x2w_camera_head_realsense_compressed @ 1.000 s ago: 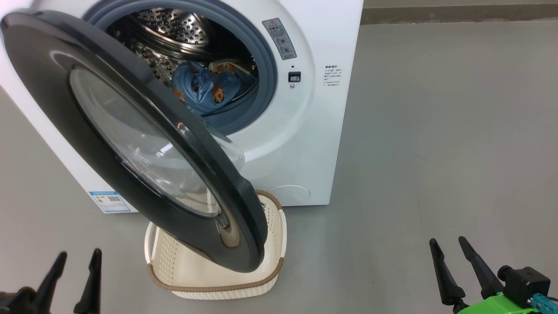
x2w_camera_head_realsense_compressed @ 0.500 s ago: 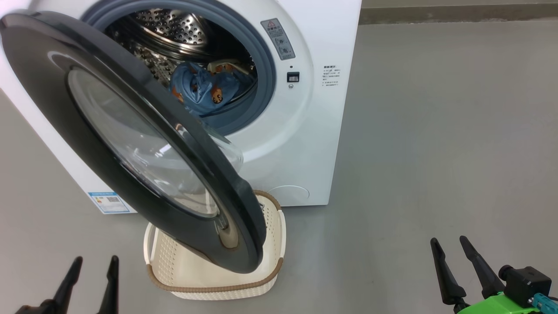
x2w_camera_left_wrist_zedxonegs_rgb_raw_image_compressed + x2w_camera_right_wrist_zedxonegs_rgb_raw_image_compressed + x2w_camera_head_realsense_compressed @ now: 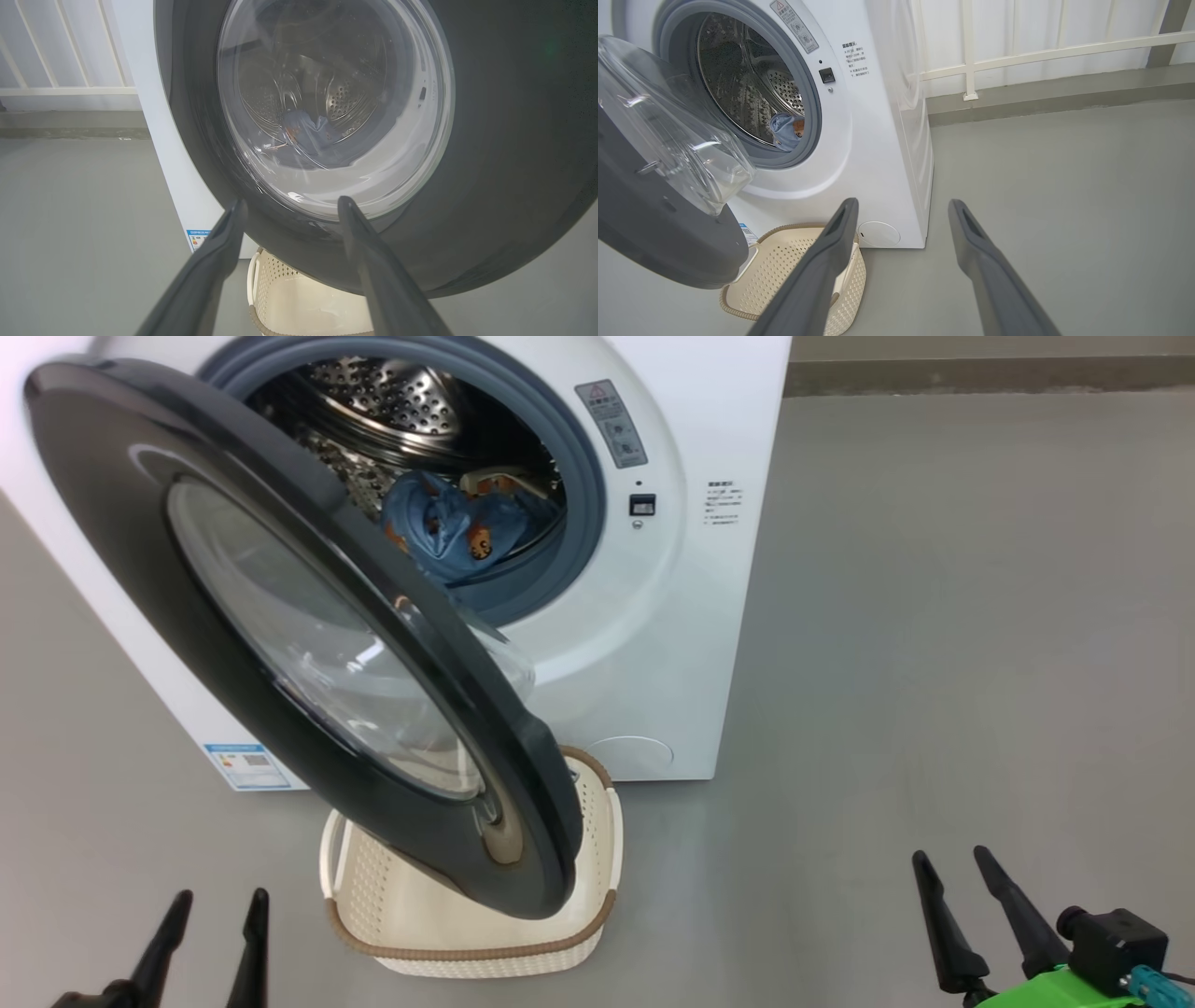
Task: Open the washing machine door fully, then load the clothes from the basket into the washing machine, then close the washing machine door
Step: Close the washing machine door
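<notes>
**Grey floor, washer standing open, clothes in the drum**

Smooth grey floor [image 3: 934, 616] runs back to a pale railing [image 3: 1041, 51] along the far wall. On it stands the washing machine [image 3: 691, 644], big, white and boxy. Its top is cut off in the head view, and its left flank is covered by its own door.

The washing machine door [image 3: 112, 551] is swung out towards me. Its wide glossy black rim circles a bulging clear porthole [image 3: 308, 644], and it blocks the left side of the opening. What I can see of the perforated steel drum [image 3: 392, 392] and the grey-blue gasket [image 3: 588, 504] shows past its upper edge. A blue label sticker [image 3: 247, 765] peeks out low on the front, just under the door.

The basket [image 3: 373, 887] sits on the floor right in front of the machine. It is cream perforated plastic with a brown woven-look rim. The door's lower edge hangs over it and hides much of its inside.

The clothes [image 3: 448, 537] lie low in the drum. The light blue piece with orange prints sits in front, and a cream scrap shows behind it, too bunched to make out.

The left gripper [image 3: 220, 896] hangs low at the left, its fingers spread wide and holding nothing, its body cut off by the frame. The right gripper [image 3: 949, 855] is low at the right, well apart from the machine, also spread wide with nothing between its fingers.
</notes>
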Motion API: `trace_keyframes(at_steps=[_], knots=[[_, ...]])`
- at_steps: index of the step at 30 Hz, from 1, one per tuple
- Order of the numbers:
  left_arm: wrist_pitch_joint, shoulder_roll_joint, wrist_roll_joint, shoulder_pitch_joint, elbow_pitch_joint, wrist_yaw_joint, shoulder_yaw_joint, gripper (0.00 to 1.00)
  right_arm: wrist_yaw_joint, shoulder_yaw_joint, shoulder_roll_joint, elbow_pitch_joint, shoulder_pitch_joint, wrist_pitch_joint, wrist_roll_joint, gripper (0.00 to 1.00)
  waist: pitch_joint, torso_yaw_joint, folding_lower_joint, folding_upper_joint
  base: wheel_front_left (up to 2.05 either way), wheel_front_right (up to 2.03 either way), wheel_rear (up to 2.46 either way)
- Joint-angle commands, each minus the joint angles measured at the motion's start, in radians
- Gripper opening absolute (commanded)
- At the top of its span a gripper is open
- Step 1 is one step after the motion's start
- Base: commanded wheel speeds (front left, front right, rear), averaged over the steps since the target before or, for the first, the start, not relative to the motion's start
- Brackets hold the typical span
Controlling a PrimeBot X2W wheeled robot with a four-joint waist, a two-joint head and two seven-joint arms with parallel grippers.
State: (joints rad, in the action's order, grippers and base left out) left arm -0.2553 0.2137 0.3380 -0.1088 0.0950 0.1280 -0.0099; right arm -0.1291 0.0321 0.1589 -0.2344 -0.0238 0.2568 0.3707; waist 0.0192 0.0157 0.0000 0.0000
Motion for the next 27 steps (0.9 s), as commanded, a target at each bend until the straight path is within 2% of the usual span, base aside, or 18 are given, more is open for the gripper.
trace_keyframes(at_steps=[1,3,11,18,23,27], knots=[[-0.006,0.011,-0.007,0.015,-0.024,0.003,0.035,1.0,-0.002,0.03,0.01,0.019,0.029,0.005,-0.004,0.38,-0.003,0.007,0.0,0.0,0.0,0.0,0.0],[-0.006,-0.001,0.0,0.011,-0.02,0.003,0.032,1.0,-0.002,0.039,0.005,0.016,0.037,0.005,0.006,0.0,-0.005,0.018,0.0,0.0,0.0,0.0,0.0],[-0.006,-0.047,0.02,-0.004,-0.018,0.003,0.043,1.0,-0.002,0.107,-0.019,0.031,0.135,0.005,0.044,0.0,-0.016,0.063,0.0,0.0,0.0,0.0,0.0],[-0.006,-0.062,0.01,0.002,-0.057,0.003,0.043,1.0,-0.002,0.159,-0.044,0.168,0.253,0.005,0.122,0.0,-0.031,0.123,0.0,0.0,0.0,0.0,0.0],[-0.006,-0.066,0.002,-0.01,-0.063,0.003,0.046,1.0,-0.002,0.257,-0.054,0.293,0.276,0.005,0.12,0.0,-0.042,0.165,0.0,0.0,0.0,0.0,0.0],[-0.006,-0.072,0.004,-0.025,-0.069,0.003,0.054,1.0,-0.002,0.372,-0.05,0.345,0.268,0.005,0.1,0.0,-0.048,0.184,0.0,0.0,0.0,0.0,0.0]])
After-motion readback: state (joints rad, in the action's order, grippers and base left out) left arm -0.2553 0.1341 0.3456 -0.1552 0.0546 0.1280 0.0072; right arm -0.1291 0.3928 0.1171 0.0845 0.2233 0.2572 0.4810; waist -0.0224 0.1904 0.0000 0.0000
